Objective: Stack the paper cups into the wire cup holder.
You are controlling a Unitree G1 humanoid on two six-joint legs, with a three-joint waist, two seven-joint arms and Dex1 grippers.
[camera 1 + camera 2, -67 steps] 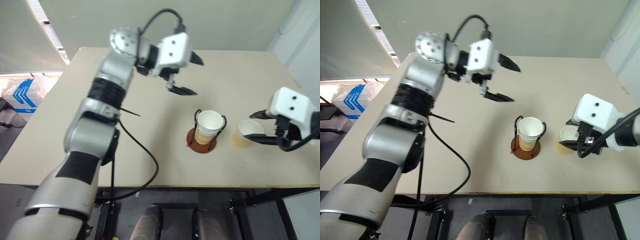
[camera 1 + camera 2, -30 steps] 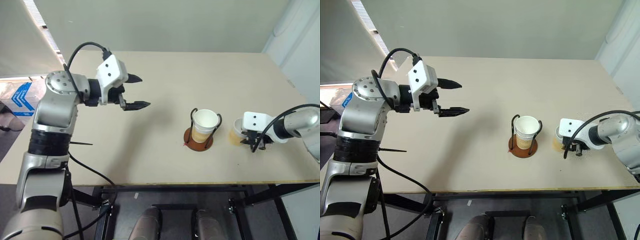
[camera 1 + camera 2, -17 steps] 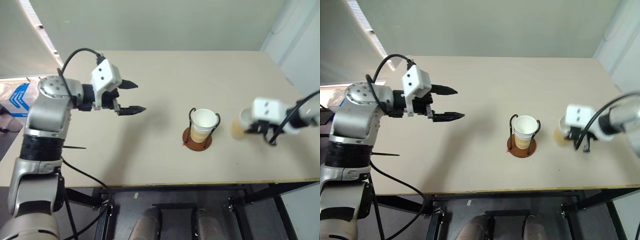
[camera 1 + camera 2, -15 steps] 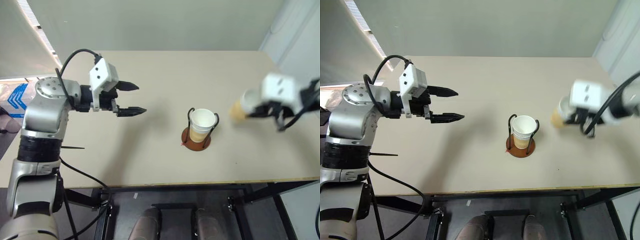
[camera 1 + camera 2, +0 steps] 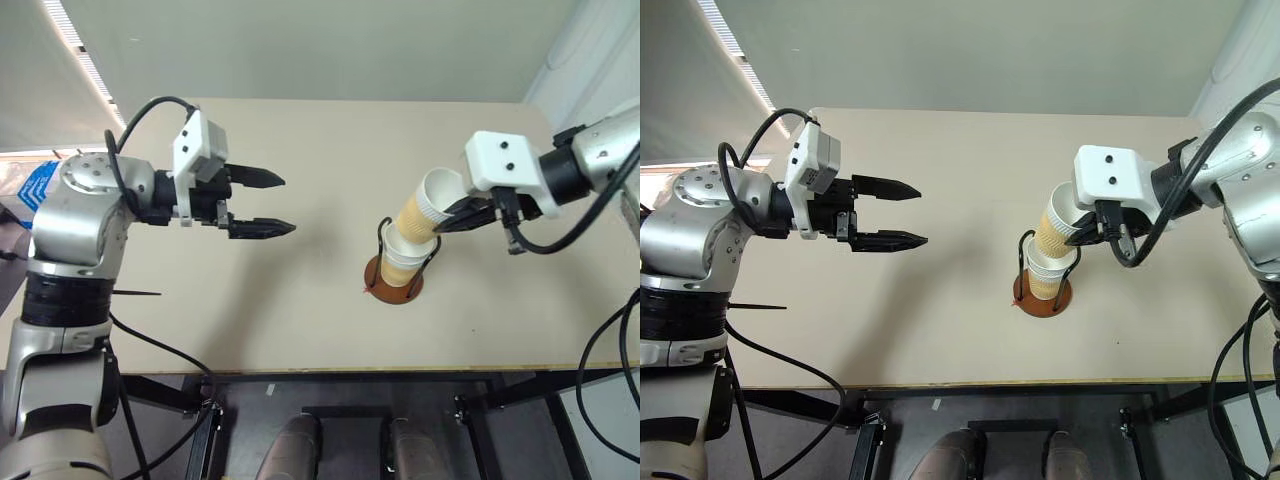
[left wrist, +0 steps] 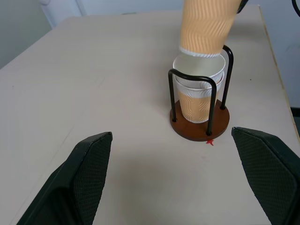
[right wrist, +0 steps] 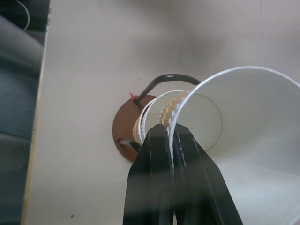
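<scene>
Left eye view — right tool pinched shut on tilted cup's rim | its base just over the stack in the wire cup holder — level it, you're nearer | left tool wide open, empty, well apart over bench.

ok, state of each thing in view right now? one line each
held cup: pinched by its rim in the right gripper, tilted, bottom just above the cups in the holder
cups in holder: two nested, upright
cup holder: upright on the table
right gripper: shut on the held cup's rim
left gripper: open, empty, off to the side above the table
</scene>
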